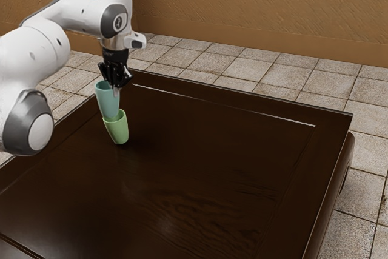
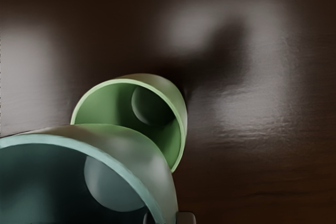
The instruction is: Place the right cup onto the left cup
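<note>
the gripper is clamped on the wall of the teal cup, mouth up, its base at the green cup's rim, contact unclear; the latter stands on the table.

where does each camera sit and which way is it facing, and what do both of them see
Exterior view: beside the arm, higher than the table, looking down across it to the tiled floor and wall; the arm enters from the exterior view's left, with the tool at its end.
Wrist view: on the arm's hand, facing down into the mouths of the teal cup and green cup; bits of the tool's fingers show.
Shared: both cups, the tabletop and parts of the tool.
</note>
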